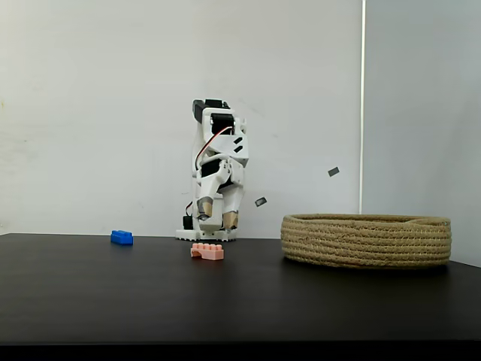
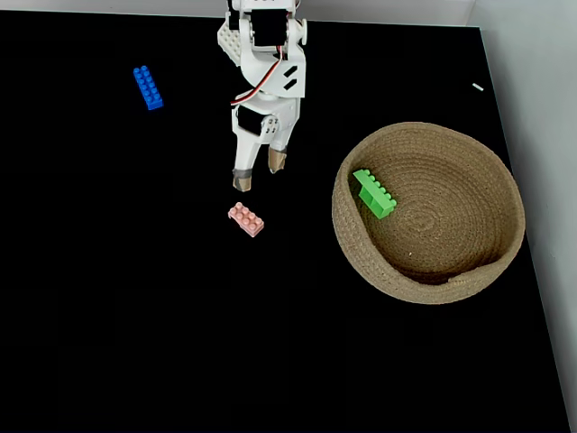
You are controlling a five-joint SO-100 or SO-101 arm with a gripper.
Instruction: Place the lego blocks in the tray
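A pale pink lego block (image 2: pixel 245 219) (image 1: pixel 207 252) lies on the black table just in front of my gripper (image 2: pixel 259 172) (image 1: pixel 216 221). The gripper hangs a little above the table with its two brown-tipped fingers apart and nothing between them. A blue lego block (image 2: pixel 148 87) (image 1: pixel 122 238) rests far off to the left in both fixed views. The bright green lego block (image 2: pixel 374 193) lies inside the tray (image 2: pixel 487 262) (image 1: pixel 366 241), against its left inner wall. The tray is a wide coiled rope basket to the right of the arm.
The white arm base (image 1: pixel 206 235) stands at the back edge of the black table (image 2: pixel 135 298). A white wall (image 1: pixel 90 113) rises right behind it. The table's right edge (image 2: pixel 532 271) runs close past the tray.
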